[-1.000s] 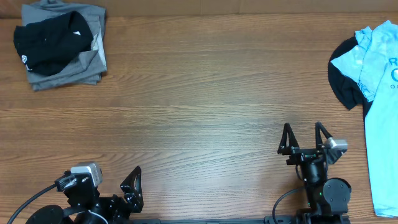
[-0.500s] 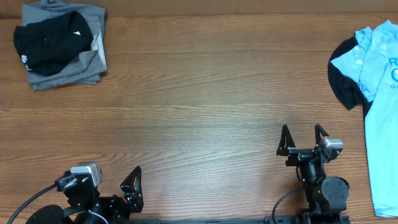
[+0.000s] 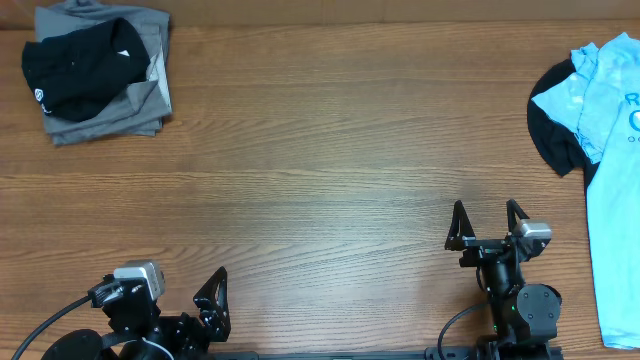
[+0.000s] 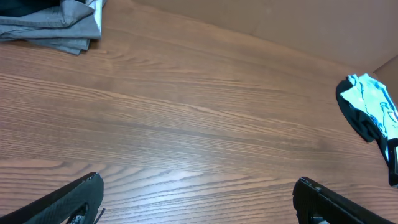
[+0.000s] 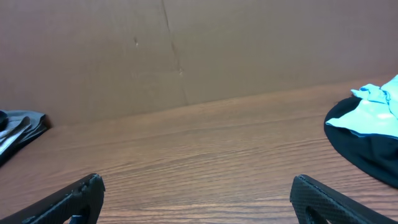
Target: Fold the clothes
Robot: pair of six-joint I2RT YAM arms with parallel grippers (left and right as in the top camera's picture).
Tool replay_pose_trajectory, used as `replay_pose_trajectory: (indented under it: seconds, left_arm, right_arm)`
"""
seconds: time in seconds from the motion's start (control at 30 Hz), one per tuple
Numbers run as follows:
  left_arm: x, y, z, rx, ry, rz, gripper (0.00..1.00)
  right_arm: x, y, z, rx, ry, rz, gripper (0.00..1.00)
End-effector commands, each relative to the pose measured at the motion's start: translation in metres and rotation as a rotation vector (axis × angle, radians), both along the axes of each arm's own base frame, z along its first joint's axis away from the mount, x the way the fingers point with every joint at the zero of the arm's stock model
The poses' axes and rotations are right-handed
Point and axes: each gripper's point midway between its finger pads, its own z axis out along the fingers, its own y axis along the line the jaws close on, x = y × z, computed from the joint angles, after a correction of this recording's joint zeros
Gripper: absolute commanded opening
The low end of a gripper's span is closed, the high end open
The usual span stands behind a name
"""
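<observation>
On the wooden desk (image 3: 320, 150), seen from overhead, a folded stack is laid at the 10 o'clock corner: grey trousers (image 3: 140, 108) lie at the bottom and a black shirt (image 3: 80, 65) is bundled on top, with a small white round mark (image 3: 39, 96) seen on it. At 7 o'clock, the left claw (image 4: 198, 183) is found at the near edge of the desk, with its jaws spread wide and nothing held between them. At 5 o'clock the right claw (image 3: 486, 206) is pointed toward 12 o'clock, its jaws likewise parted wide and empty. Both claws are well apart from every garment. At 3 o'clock a light blue T-shirt (image 3: 610, 160) is spread unfolded and is cut off by the right edge of the view. Along its left side some black fabric (image 3: 550, 135) is shown; whether this is part of the T-shirt or a separate garment cannot be told.
</observation>
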Motion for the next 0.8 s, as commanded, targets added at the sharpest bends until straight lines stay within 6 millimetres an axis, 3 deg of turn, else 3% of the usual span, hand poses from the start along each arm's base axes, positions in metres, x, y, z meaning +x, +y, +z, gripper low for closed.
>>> replay_pose_trajectory:
  seconds: [0.0, 0.33, 0.5, 0.77]
  left_arm:
    - [0.000, 0.000, 0.001, -0.002, -0.005, 0.003, 1.00]
    - [-0.004, 0.013, -0.009, 0.052, 0.035, 0.061, 1.00]
    - [-0.005, 0.001, -0.011, 0.002, -0.010, -0.010, 1.00]
    - [0.039, -0.004, -0.026, 0.041, -0.319, -0.091, 1.00]
  right_arm:
    - [0.000, -0.004, -0.002, -0.007, -0.005, -0.018, 1.00]
    - [0.000, -0.004, -0.002, -0.007, -0.005, -0.018, 1.00]
    - [0.000, -0.004, -0.002, -0.007, -0.005, -0.018, 1.00]
    - [0.000, -0.004, -0.002, -0.007, -0.005, -0.018, 1.00]
